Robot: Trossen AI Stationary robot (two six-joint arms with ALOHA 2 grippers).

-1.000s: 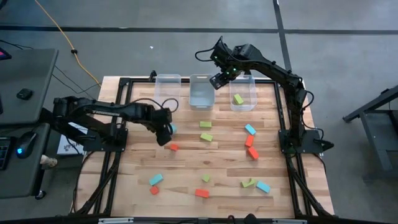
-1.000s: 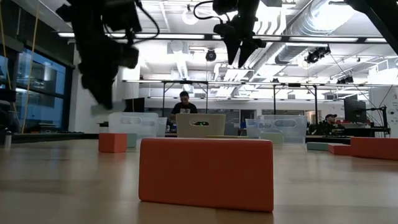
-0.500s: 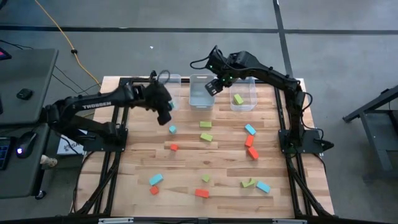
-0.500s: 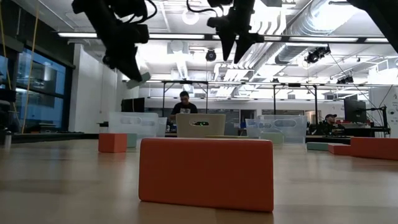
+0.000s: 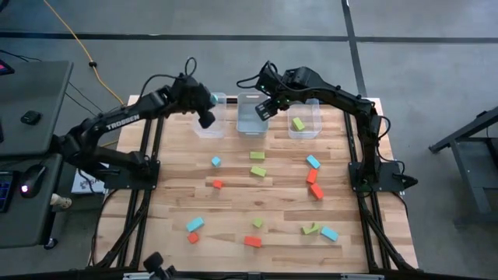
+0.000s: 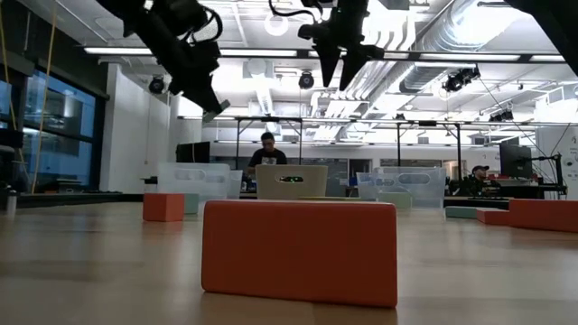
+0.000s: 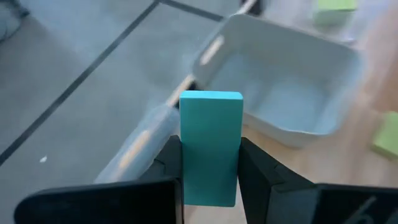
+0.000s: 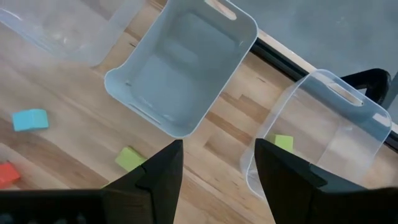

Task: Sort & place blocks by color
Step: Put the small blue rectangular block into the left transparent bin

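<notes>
A pale wooden table (image 5: 264,194) stands on a grey floor in the high view, with three bins in a row along its twelve o'clock edge: the left bin (image 5: 220,127), the middle bin (image 5: 251,123) and the right bin (image 5: 304,128). The right bin holds one lime green block (image 5: 298,124); the middle bin looks bare, and the left one is partly covered by the arm. The left gripper (image 5: 207,110) hangs over the left bin at about eleven o'clock of the table, clenched on a light blue block (image 5: 212,99). The right gripper (image 5: 264,109) hovers over the middle bin, fingers apart and holding nothing. Loose blocks in blue, red-orange and green lie scattered over the table's middle and six o'clock half. In the low view an open workroom with ceiling lights lies beyond the table, a seated person (image 6: 267,149) at twelve o'clock behind the bins, and a red-orange block (image 6: 299,251) fills the foreground. The left wrist view shows the light blue block upright between the two dark fingers (image 7: 261,174), above the rim of a bin. The right wrist view shows the spread fingers (image 8: 283,171) above the bare middle bin, with the green block in the neighbouring bin.
</notes>
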